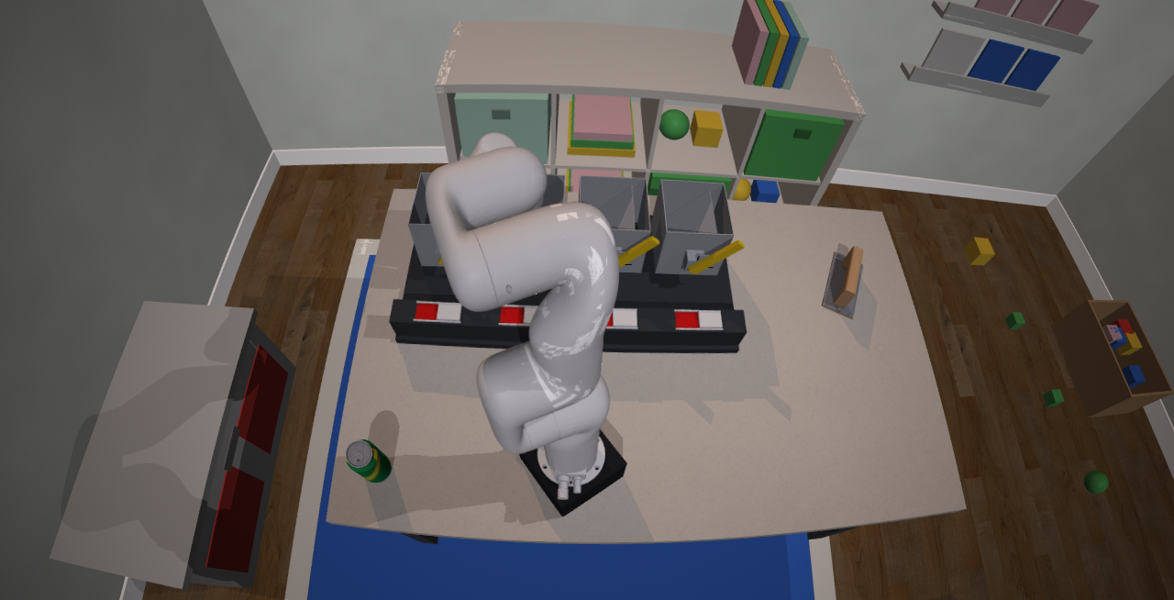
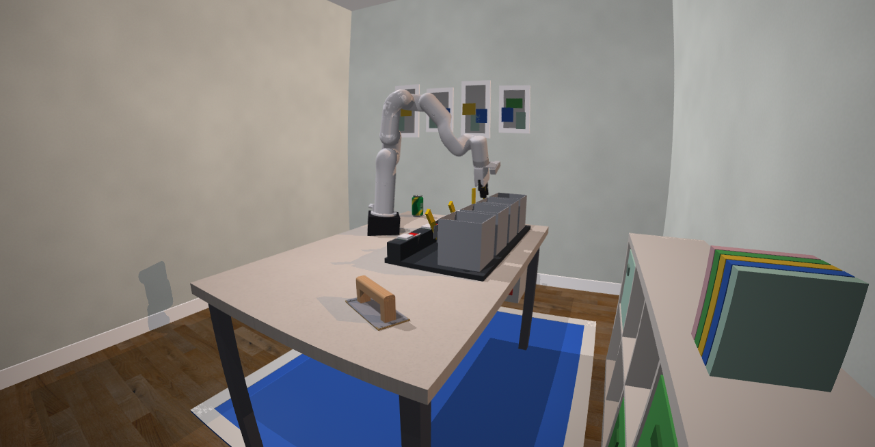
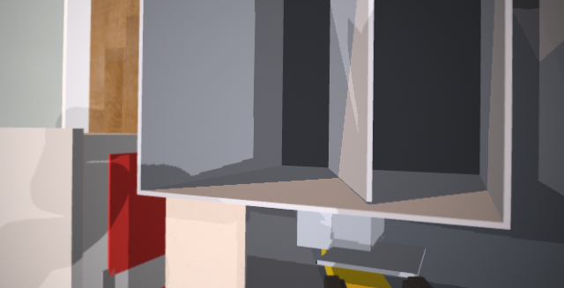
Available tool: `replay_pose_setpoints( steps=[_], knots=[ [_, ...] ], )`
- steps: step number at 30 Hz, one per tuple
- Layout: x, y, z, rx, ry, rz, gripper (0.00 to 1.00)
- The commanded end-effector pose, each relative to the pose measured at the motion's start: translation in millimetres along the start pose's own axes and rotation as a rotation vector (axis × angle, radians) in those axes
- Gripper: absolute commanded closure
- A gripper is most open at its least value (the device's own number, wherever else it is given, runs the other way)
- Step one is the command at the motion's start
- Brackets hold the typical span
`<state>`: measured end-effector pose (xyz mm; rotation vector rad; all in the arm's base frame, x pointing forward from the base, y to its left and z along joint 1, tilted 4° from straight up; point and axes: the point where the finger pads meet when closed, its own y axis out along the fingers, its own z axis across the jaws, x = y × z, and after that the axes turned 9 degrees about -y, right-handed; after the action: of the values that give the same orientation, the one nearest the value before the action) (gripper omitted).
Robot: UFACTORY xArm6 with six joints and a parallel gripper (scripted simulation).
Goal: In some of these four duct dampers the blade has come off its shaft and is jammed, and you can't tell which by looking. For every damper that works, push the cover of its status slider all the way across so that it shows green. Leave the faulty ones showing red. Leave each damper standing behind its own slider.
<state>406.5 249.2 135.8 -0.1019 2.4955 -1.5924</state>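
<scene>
At bench [image 1: 738, 449] rear, behind white arm [image 1: 525, 260] from above: second damper [image 3: 308, 99], mostly hidden. Claw [image 3: 372, 283] cropped at wrist view's bottom edge, clenched on the first damper's yellow lever [image 3: 352, 278]. Inside grey box, pale blade [image 3: 352, 103] edge-on.
</scene>
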Motion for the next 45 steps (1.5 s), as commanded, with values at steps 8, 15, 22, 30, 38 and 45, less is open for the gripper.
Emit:
replay_pose_setpoints(
  steps=[8, 15, 22, 30, 38, 45],
  knots=[
    [-1.4, -1.3, -0.8, -0.001, -0.001, 0.004, 0.81],
    [-1.4, -1.3, -0.8, -0.001, -0.001, 0.004, 0.81],
    [-1.4, -1.3, -0.8, -0.001, -0.001, 0.004, 0.81],
    [-1.4, -1.3, -0.9, 0.0, -0.001, 0.004, 0.81],
    [-1.5, -1.3, -1.5, 0.006, -0.001, 0.003, 0.81],
    [-1.8, -1.3, -3.4, 0.025, -0.001, 0.0, 0.81]
  ],
)
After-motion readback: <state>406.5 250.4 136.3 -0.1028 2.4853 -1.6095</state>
